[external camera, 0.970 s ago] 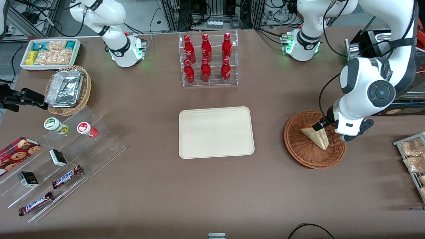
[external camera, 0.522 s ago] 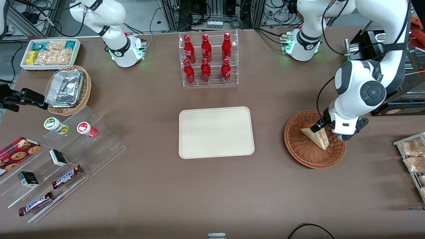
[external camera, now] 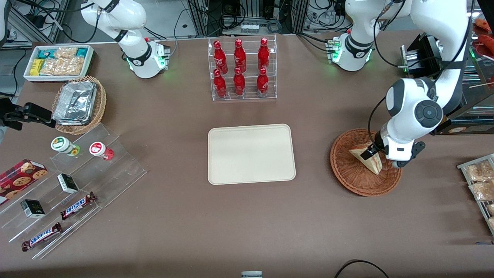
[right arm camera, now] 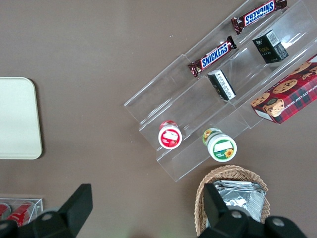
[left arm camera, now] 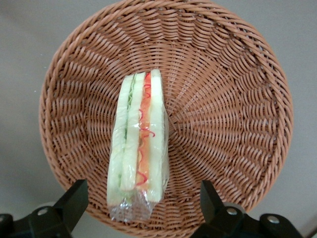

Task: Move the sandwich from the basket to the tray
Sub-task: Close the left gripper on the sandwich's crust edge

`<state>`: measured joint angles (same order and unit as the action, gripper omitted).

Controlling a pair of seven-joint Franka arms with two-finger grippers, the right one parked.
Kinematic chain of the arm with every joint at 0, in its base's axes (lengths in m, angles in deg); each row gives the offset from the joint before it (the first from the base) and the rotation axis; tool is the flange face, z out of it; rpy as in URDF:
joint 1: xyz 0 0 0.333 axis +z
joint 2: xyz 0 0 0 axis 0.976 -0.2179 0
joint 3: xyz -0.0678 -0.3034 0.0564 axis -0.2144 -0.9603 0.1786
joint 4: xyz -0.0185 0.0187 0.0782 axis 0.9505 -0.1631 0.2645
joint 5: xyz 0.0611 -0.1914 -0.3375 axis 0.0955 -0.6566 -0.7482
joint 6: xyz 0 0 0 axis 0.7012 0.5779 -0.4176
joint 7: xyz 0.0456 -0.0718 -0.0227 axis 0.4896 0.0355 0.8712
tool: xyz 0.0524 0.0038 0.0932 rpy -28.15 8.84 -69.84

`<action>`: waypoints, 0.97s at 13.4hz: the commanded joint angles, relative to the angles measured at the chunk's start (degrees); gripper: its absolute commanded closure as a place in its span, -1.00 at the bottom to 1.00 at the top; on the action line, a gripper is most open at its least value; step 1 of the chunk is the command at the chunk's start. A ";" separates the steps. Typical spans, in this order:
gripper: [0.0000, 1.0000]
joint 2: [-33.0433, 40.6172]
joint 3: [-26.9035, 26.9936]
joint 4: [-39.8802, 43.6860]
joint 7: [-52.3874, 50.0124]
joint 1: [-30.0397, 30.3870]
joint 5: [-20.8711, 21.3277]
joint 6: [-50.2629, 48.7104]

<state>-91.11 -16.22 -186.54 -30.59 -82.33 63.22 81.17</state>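
The sandwich (external camera: 373, 165) is a clear-wrapped wedge with red and green filling, lying in the round reddish-brown wicker basket (external camera: 347, 178) toward the working arm's end of the table. In the left wrist view the sandwich (left arm camera: 140, 148) stretches across the basket (left arm camera: 233, 99) floor. My gripper (external camera: 369, 153) hangs just above the sandwich's thick end. It is open (left arm camera: 142, 202), one black finger (left arm camera: 73, 199) on each side of the wrapped end, not touching it. The cream tray (external camera: 251, 154) lies bare at mid-table, beside the basket.
An acrylic rack of red bottles (external camera: 242, 69) stands farther from the camera than the tray. A wire rack of snack packs (external camera: 478, 185) sits at the working arm's table edge. Acrylic steps with candy (external camera: 73, 181) and a foil-filled basket (external camera: 79, 104) lie toward the parked arm's end.
The left arm has come lower and its gripper has shifted slightly nearer the camera, closing in over the sandwich's thick end. The sandwich and basket have not moved.
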 commanded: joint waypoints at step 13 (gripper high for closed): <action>1.00 -2.76 -0.08 -1.22 -3.31 0.79 -0.03 1.72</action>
<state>-95.10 -16.05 -187.26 -33.01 -81.84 63.17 84.05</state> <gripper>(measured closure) 0.608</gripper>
